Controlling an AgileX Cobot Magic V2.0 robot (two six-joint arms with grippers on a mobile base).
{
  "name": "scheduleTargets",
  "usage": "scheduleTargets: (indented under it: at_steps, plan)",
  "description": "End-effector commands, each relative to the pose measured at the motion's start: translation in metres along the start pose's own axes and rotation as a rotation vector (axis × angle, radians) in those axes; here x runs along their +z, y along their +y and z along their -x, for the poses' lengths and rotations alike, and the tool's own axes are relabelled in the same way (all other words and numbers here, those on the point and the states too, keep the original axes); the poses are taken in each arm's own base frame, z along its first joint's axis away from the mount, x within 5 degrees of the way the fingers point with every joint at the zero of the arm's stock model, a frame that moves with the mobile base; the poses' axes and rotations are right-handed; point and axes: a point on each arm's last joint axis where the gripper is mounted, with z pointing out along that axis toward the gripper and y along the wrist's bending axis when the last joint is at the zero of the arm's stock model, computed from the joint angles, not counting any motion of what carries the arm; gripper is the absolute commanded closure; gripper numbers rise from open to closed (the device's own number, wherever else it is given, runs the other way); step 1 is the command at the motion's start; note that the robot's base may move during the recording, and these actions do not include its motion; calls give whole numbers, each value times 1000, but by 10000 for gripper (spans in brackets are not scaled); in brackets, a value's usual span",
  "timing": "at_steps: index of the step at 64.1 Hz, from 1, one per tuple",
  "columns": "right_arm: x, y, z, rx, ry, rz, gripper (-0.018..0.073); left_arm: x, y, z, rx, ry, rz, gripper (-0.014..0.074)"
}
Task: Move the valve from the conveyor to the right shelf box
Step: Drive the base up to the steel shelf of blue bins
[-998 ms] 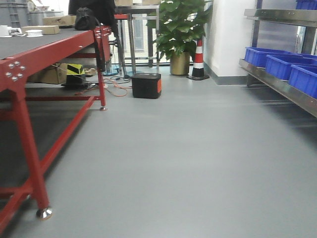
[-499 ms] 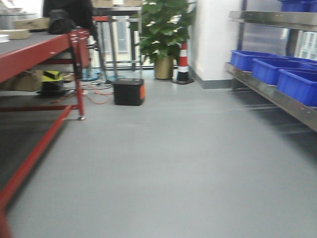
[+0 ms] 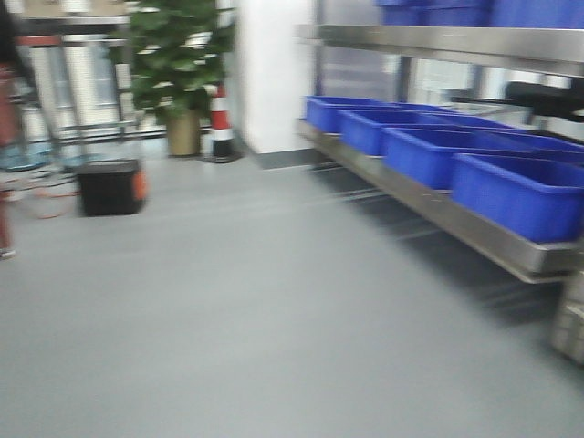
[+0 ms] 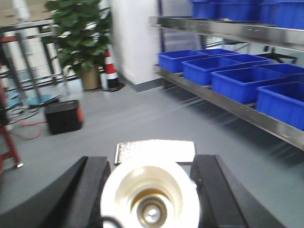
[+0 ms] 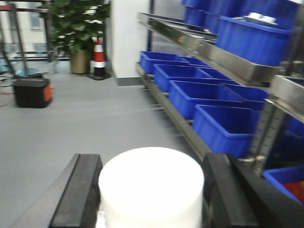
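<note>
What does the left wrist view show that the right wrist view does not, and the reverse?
Only the left wrist view: the left claw holding a white valve with a brass-coloured centre, a metal plate behind it. Only the right wrist view: the right claw holding a plain white cylinder. Both: the potted plant, the striped cone, the black case and the blue boxes on the steel shelf.

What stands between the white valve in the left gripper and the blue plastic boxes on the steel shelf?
Nothing visible. Only bare grey floor lies between the white round valve in the left gripper and the blue plastic boxes; the black case and striped cone stand well aside.
</note>
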Motion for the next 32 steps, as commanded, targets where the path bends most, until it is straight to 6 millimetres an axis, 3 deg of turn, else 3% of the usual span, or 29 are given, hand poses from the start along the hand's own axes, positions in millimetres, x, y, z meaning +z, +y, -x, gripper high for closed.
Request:
scheduleTargets:
  at_steps: [1,32]
  plan:
    - [-4,0,11,-10,-95,-5,717,-3,0,8,-13,-79,0,708]
    - [-4,0,11,-10,-95,-5,717,-3,0,8,-13,-79,0,708]
